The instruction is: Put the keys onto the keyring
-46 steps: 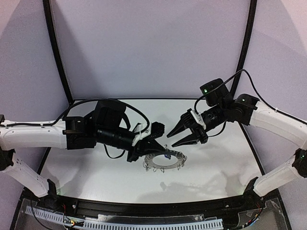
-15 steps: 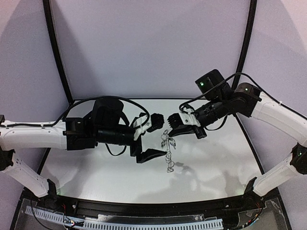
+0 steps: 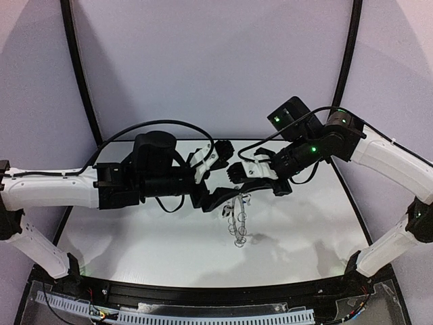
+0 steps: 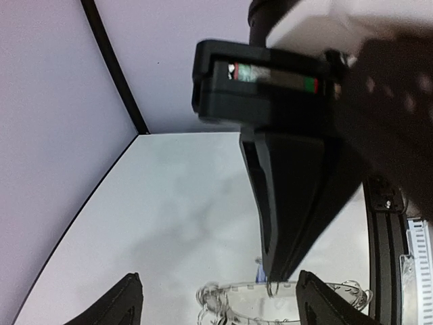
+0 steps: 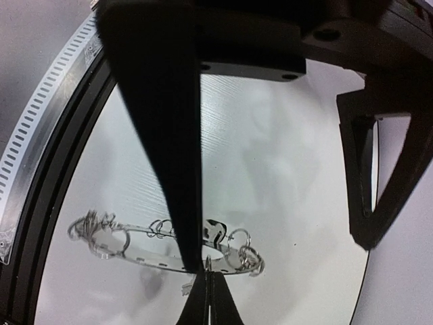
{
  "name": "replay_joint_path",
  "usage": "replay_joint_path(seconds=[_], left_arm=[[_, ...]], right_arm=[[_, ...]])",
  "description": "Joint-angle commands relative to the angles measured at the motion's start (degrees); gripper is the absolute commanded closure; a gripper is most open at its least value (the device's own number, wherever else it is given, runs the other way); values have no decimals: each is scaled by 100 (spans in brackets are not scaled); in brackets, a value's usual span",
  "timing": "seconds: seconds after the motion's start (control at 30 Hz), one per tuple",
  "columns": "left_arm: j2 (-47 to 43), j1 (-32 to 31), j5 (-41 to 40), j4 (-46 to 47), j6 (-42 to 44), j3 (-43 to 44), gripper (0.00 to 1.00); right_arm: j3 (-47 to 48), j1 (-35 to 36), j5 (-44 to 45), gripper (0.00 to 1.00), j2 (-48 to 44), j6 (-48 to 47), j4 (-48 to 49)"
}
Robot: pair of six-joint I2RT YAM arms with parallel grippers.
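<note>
Keyring (image 3: 237, 220): flat ring, wire clips round rim; hangs near-vertical, top rim pinched by right tool (image 5: 201, 269).

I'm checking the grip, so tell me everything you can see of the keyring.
The keyring is a thin flat ring, pale and see-through looking, with a wide centre hole and small wire loops around its rim. The right gripper pinches its rim, shut. From above it hangs edge-on, seemingly off the table.
</note>
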Motion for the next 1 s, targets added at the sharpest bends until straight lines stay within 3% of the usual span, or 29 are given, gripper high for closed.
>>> replay_joint_path(seconds=[0.0, 0.33, 0.57, 0.83, 0.97], left_arm=[[250, -19, 182, -246, 60, 363, 25], [209, -24, 596, -349, 128, 171, 45], [-48, -25, 710, 597, -119, -487, 49], [-166, -19, 771, 752, -163, -606, 51], [2, -17, 872, 540, -49, -338, 58]], right_arm=[[225, 91, 321, 100, 51, 475, 138], [106, 86, 157, 100, -97, 692, 394], [-107, 91, 102, 100, -292, 763, 716], [-142, 83, -88, 100, -332, 806, 797], [-107, 82, -191, 100, -301, 844, 813]])
